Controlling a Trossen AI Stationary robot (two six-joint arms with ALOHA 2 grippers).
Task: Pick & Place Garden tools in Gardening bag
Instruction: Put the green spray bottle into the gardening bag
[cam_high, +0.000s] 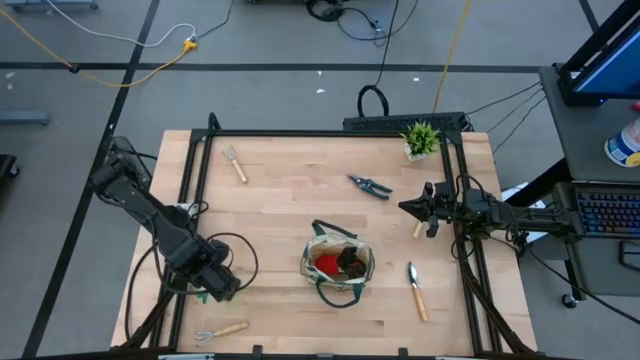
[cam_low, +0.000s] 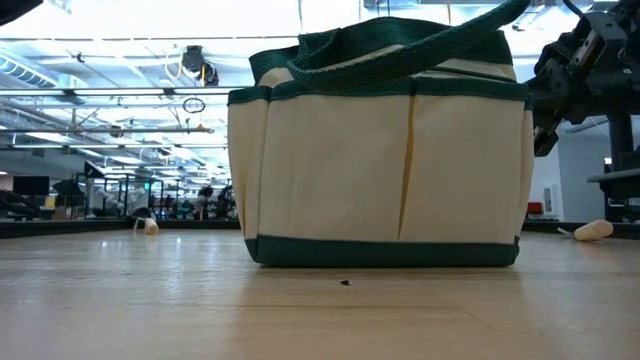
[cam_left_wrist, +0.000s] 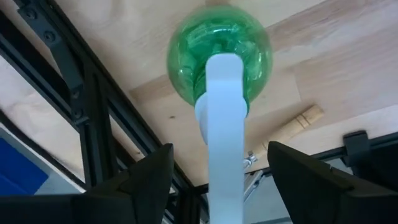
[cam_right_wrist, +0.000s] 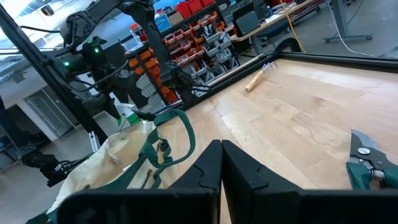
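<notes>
The task looks partly done, judging by how things lie: the gardening bag (cam_high: 337, 263) sits at the lower middle of the high view on the counter (cam_high: 290, 190), its mouth open upward, and inside it shows something red, most likely the red-black glove (cam_high: 327, 264), with a dark shape beside it that cannot be made out. Everything else is outside the bag. The pruning shears (cam_high: 371, 186) lie above and right of the bag, a wooden-handled fork (cam_high: 235, 164) lies toward the upper left, the trowel (cam_high: 414, 289) lies just right of the bag, and the rake (cam_high: 222, 330) rests near the bottom edge at the lower left. The green spray bottle (cam_left_wrist: 220, 57) is at the lower left of the high view, under the left end effector (cam_high: 215, 284); in the left wrist view its fingers (cam_left_wrist: 140, 180) stand spread wide to either side of the white nozzle (cam_left_wrist: 222, 124), so it seems about to grip and not yet holding. The right end effector (cam_high: 420, 208) hovers at the right of the high view, near the shears, with its fingers pressed together and nothing between them. So at least five tools appear left to place. The small potted plant (cam_high: 420, 139) at the upper right is not one of them
</notes>
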